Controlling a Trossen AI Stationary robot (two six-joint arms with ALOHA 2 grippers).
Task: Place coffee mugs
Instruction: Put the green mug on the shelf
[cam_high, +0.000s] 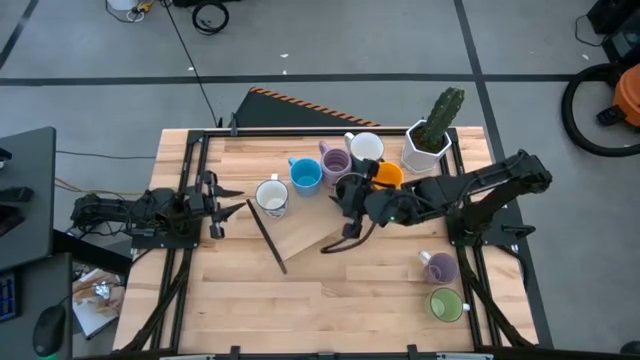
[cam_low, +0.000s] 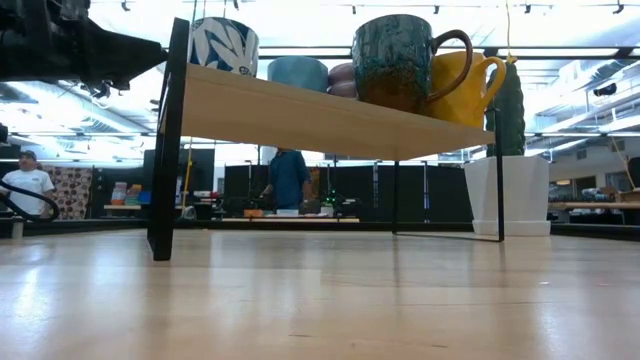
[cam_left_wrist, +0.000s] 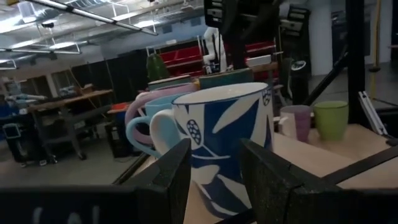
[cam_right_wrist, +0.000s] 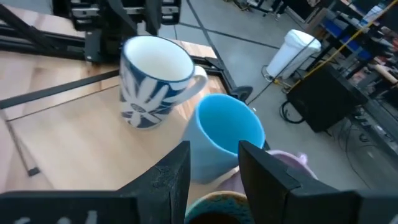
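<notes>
A raised wooden shelf carries six mugs, each standing on its base: white with a blue leaf print, blue, lavender, plain white, orange and dark brown-teal. A second lavender mug and a green mug stand on the table near its right edge. My right gripper is open just above the dark mug's rim. My left gripper is open, level with the leaf-print mug and left of it.
A white faceted pot with a green cactus stands at the table's far right, beside the shelf's end. The shelf's black legs stand on the table. Bare wood lies along the near half of the table. People show in the room behind.
</notes>
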